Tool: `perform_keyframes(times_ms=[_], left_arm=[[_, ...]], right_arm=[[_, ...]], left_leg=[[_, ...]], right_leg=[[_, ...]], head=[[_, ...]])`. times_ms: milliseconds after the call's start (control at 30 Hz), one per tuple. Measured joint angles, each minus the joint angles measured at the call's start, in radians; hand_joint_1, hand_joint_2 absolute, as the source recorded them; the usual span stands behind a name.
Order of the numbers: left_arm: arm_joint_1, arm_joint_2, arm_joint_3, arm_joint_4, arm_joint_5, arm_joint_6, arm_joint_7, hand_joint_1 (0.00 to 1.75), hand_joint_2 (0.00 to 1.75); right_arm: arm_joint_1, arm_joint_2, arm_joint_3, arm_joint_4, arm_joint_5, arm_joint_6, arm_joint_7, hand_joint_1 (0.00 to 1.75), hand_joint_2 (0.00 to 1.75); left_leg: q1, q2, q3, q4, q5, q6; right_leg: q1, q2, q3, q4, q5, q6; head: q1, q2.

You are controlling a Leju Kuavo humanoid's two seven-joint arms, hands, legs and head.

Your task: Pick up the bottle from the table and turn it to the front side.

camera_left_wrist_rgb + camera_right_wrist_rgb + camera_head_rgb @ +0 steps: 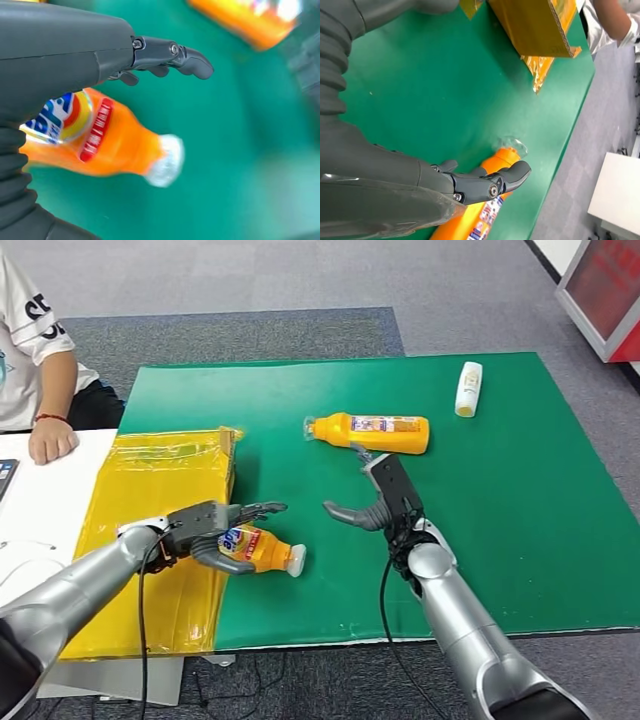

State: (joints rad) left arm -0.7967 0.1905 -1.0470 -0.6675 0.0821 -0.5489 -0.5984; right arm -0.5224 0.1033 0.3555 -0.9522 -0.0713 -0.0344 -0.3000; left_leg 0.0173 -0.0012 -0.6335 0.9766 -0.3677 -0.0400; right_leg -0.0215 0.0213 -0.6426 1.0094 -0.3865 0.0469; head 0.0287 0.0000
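A small orange soda bottle (260, 549) with a white cap lies on its side on the green mat (490, 520), beside the yellow box. My left hand (202, 530) hovers over it, with the fingers stretched out above and the thumb by its base. In the left wrist view the bottle (113, 140) lies under that hand (75, 50), whose straight fingers do not close on it. A longer orange bottle (373, 432) lies further back. My right hand (377, 502) is spread just in front of it and holds nothing. In the right wrist view that bottle (500, 159) lies under the right hand (395, 185).
A flat yellow box (166, 490) covers the mat's left part. A small white bottle (469, 388) lies at the far right of the mat. A person's arm (53, 430) rests on the white table at the left. A red and white cabinet (604, 290) stands at the far right.
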Motion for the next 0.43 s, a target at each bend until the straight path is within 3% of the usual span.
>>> perform_keyframes(times_ms=[167, 300, 433], left_arm=[[0.16, 0.024, 0.23, -0.168, 0.044, -0.075, -0.095, 0.0, 1.75], [0.265, 0.019, 0.387, -0.266, 0.072, -0.14, -0.104, 0.0, 1.75], [0.326, 0.01, 0.486, -0.304, 0.065, -0.159, -0.104, 0.0, 1.75]], right_arm=[[0.013, -0.01, 0.008, -0.011, -0.01, 0.017, -0.006, 0.0, 1.75], [0.032, -0.015, 0.018, -0.04, -0.005, 0.042, -0.019, 0.0, 1.75], [0.058, -0.022, 0.023, -0.081, -0.009, 0.068, -0.029, 0.0, 1.75]], left_leg=[[0.0, 0.0, 0.0, 0.0, 0.0, 0.0], [0.0, 0.0, 0.0, 0.0, -0.001, 0.0], [0.0, 0.0, 0.0, 0.0, -0.001, 0.0]], right_leg=[[0.0, 0.0, 0.0, -0.001, 0.0, 0.0], [0.0, 0.0, 0.0, -0.001, 0.0, 0.0], [0.0, 0.0, 0.0, -0.001, 0.0, 0.0]], head=[[0.0, 0.0], [0.0, 0.0], [0.0, 0.0]])
